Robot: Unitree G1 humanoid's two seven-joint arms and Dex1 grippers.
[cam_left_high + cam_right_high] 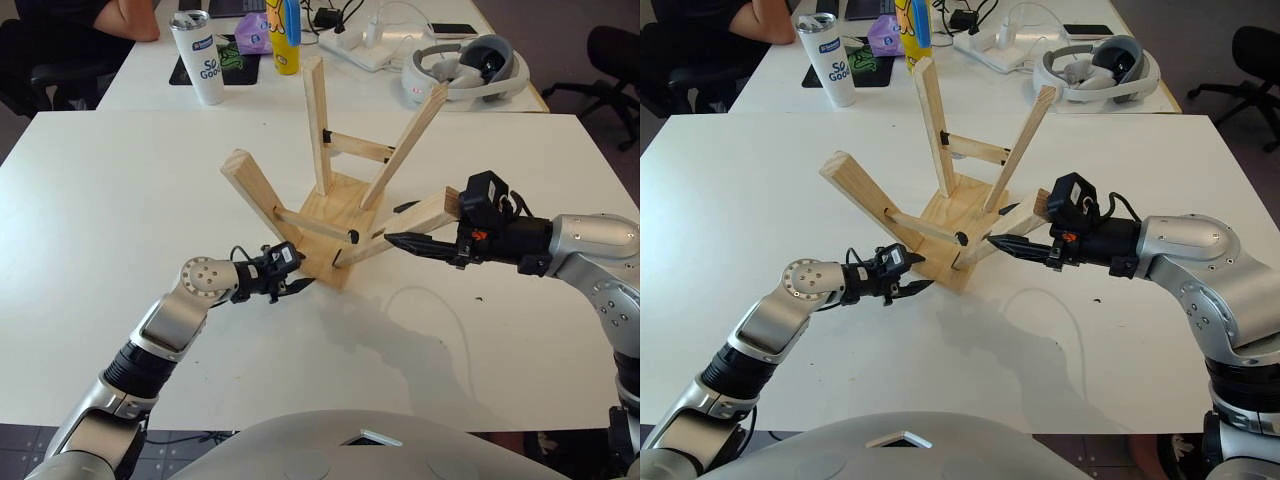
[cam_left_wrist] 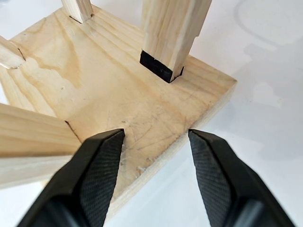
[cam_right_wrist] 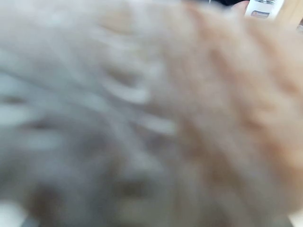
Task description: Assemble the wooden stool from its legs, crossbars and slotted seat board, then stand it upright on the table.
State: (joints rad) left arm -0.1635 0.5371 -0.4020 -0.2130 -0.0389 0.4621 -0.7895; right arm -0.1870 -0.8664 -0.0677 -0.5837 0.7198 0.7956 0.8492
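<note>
The left pincer (image 2: 156, 134) hangs partly open with its ribbed pads (image 2: 102, 175) on either side of the nearest corner of the seat board (image 2: 113, 85), and it grips nothing yet. The stool (image 1: 335, 190) lies inverted on the white table (image 1: 120, 250) directly in front of this pincer, seat board down and legs splayed up and away. Just beyond the pads a black-tipped leg (image 2: 173, 28) sits in its slot, with another leg passing close beside one pad. Further ahead, one crossbar ties two legs together and another has a free end. The right pincer (image 1: 398, 241) is opposite, across the board from the left one, and holds the leg that slants toward it. It is partly closed. The stool looks like stiff, fairly light bare wood that is smooth enough to slip. It is probably awkward rather than heavy, since the long legs would swing as it turns. The slotted joints may work loose if it is hauled by a single leg tip. Better holds seem to be the board edge at the left pincer and a leg low down near the board. The face of the seat against the table is hidden. The right wrist view is a pale blur, and how fully each leg is seated is hard to make out.
</note>
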